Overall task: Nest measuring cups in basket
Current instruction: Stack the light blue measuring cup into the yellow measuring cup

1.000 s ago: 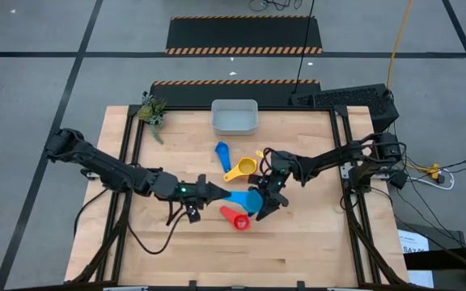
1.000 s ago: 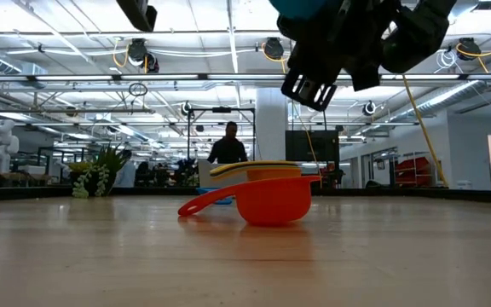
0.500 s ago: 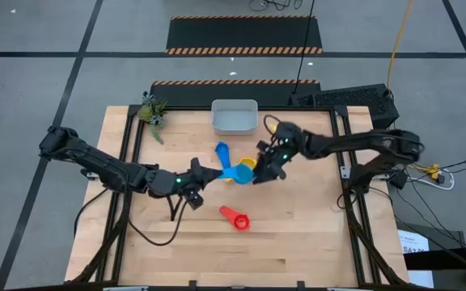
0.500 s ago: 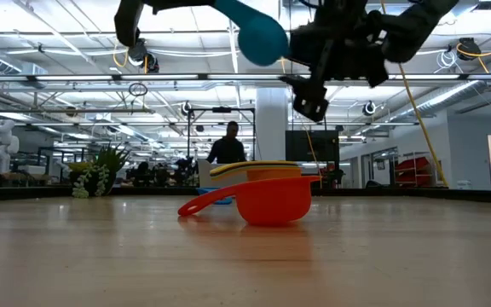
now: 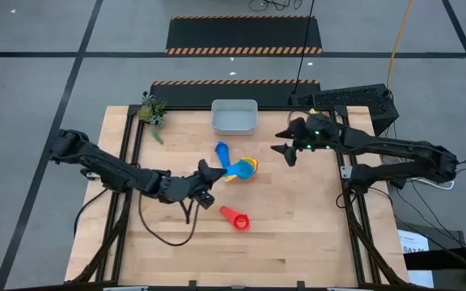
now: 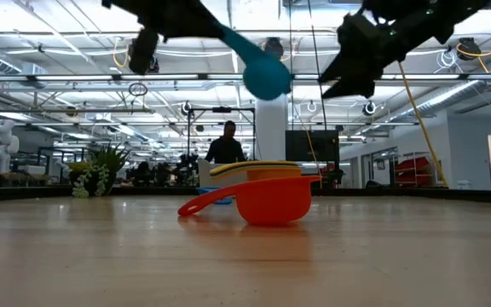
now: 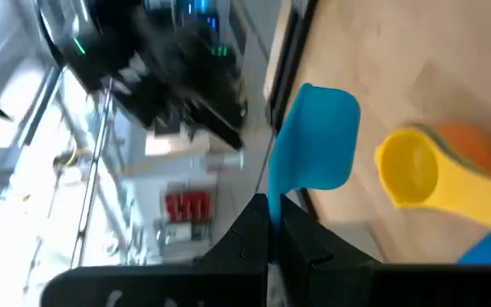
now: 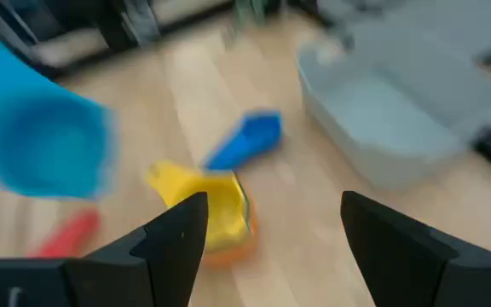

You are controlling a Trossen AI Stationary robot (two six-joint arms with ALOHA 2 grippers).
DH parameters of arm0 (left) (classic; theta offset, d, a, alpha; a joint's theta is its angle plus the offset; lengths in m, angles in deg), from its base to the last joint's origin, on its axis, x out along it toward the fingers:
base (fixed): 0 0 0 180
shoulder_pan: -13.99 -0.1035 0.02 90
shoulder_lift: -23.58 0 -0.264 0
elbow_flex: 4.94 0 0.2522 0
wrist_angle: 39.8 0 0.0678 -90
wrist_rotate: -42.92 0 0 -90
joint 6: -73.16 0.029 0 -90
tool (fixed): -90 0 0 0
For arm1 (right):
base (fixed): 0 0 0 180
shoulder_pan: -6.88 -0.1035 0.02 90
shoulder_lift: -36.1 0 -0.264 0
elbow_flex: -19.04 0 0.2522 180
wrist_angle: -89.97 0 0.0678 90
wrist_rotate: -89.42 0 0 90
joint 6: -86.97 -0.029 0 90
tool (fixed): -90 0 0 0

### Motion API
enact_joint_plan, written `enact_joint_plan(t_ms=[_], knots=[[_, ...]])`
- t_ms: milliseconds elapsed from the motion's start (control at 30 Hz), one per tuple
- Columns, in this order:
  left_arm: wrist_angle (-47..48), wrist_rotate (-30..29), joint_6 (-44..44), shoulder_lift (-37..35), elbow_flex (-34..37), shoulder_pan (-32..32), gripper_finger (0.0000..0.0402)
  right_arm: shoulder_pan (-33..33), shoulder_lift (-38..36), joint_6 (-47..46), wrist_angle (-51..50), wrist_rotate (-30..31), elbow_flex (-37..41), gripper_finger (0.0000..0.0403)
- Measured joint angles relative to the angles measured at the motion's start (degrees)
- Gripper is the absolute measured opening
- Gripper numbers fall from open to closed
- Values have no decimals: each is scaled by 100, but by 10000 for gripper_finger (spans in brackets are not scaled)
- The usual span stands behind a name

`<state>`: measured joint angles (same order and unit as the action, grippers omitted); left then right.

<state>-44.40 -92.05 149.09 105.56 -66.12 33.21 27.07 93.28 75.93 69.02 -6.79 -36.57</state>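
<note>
My left gripper (image 5: 214,172) is shut on a light blue measuring cup (image 5: 235,170), held in the air over the middle of the table, next to a yellow cup (image 5: 249,165) nested in an orange one. A blue cup (image 5: 222,150) lies just beyond them, and a red cup (image 5: 235,218) lies nearer the front edge. The pale basket (image 5: 234,118) stands at the far edge with no cup in it. My right gripper (image 5: 285,151) hovers open to the right of the cups, holding nothing. My left gripper pinches the light blue cup's handle (image 7: 273,198) between its two fingers, at the handle's free end. The fingers come nearly level from the table's left and lie along the handle. The cup is lifted clear, its bowl (image 6: 267,75) slanting down and away from the fingers.
A small green plant (image 5: 153,110) stands at the far left corner. Black frame rails run along the table's left and right sides. Bare wood lies along the front of the table, around the red cup (image 6: 271,198).
My left gripper has carried the light blue cup from above the red cup toward the far edge, up beside the yellow cup, and has turned its wrist. My right gripper, open throughout, has drawn away from that cup, rising toward the table's far right.
</note>
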Motion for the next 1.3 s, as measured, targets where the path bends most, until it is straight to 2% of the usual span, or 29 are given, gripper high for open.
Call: enact_joint_plan(t_ms=[200,367,633,833,1000,1300], knots=[[-384,-332,-110,616,0,-3,4,-80,-635,-254,1918,-696,757,263],[-774,-734,-5,1011,4,-37,3,-77,-882,-327,2561,-736,1216,263],[-935,-778,115,1668,4,-366,3,-77,-823,-329,2591,-755,1460,263],[-1929,-669,642,2051,2,-444,5,-79,-825,-390,2606,-760,1576,263],[-2250,-208,687,2080,0,-505,5,-79,-825,-435,2609,-764,1688,263],[-2037,-3,291,2080,0,-785,6,-82,-828,-479,2635,-1096,1721,263]])
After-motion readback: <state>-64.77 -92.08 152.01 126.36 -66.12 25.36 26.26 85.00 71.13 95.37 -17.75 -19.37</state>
